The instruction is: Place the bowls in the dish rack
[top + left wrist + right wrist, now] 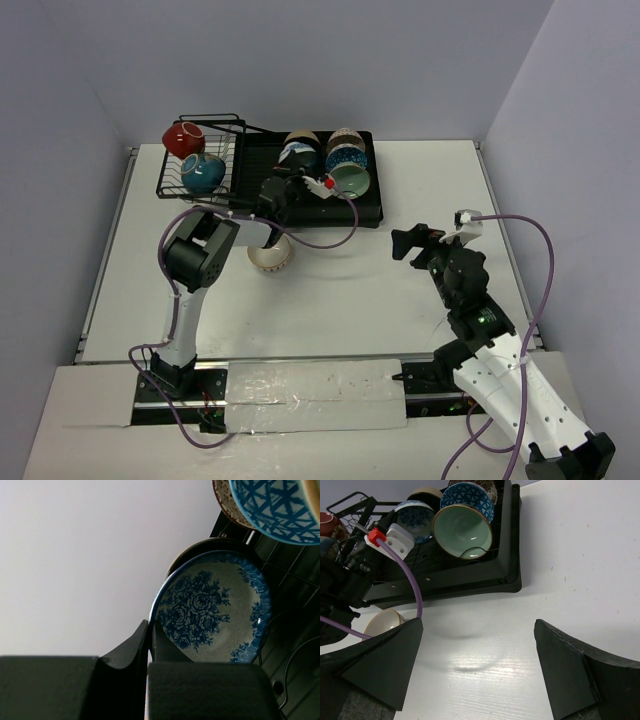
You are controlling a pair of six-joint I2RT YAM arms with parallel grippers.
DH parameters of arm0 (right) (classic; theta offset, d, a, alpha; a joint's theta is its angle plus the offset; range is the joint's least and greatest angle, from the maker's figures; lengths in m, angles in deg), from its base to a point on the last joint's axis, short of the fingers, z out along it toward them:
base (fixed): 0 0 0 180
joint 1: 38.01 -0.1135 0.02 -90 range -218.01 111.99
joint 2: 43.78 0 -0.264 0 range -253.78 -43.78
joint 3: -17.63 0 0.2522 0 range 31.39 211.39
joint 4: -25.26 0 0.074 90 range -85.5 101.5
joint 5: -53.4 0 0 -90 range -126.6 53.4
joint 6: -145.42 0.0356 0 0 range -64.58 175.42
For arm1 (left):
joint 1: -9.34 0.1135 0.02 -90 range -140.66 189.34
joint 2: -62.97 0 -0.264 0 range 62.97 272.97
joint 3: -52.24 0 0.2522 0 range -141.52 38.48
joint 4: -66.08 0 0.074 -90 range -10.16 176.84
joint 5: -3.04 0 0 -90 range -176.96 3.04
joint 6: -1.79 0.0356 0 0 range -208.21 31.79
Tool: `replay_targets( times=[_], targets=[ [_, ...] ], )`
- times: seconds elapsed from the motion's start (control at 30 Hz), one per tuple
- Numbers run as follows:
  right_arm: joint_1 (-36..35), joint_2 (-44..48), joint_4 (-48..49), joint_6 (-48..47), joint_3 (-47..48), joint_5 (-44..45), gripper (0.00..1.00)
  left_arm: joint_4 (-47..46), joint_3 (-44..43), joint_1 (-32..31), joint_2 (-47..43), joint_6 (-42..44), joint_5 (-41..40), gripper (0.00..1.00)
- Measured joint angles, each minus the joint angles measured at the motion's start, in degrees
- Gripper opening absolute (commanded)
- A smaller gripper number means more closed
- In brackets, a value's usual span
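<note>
The left gripper (150, 627) is clamped on the rim of the floral bowl (210, 610), which stands in the dish rack (375, 215) with other bowls (350, 178) just beyond its fingers. The right gripper (479, 625) gapes empty. 1 cream bowl (382, 621) remains on the table (400, 310), left of the right fingers. The task looks nearly done.

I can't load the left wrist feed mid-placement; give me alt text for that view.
The shut left gripper appears to pinch the rim of a blue floral bowl standing on edge in the black dish rack. A blue lattice-patterned bowl fills the top right corner.
</note>
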State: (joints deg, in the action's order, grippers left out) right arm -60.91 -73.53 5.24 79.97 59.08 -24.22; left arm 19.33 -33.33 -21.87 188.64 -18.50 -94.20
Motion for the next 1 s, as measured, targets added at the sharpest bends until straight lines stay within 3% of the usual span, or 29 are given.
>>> replay_targets(
  times=[0.53,0.8,1.0],
  targets=[
    [0.0,0.4,0.5,0.0,-0.4,-0.4,1.00,-0.7,2.5,-0.9,0.0,0.3,1.3,0.35],
    [0.0,1.6,0.7,0.0,-0.7,-1.1,1.00,-3.8,4.4,-2.2,-1.5,-1.9,-1.8,0.66],
    [0.0,2.6,0.7,0.0,-0.7,-1.3,1.00,-1.7,5.0,-5.6,-10.4,-9.6,-9.6,0.84]
  ],
)
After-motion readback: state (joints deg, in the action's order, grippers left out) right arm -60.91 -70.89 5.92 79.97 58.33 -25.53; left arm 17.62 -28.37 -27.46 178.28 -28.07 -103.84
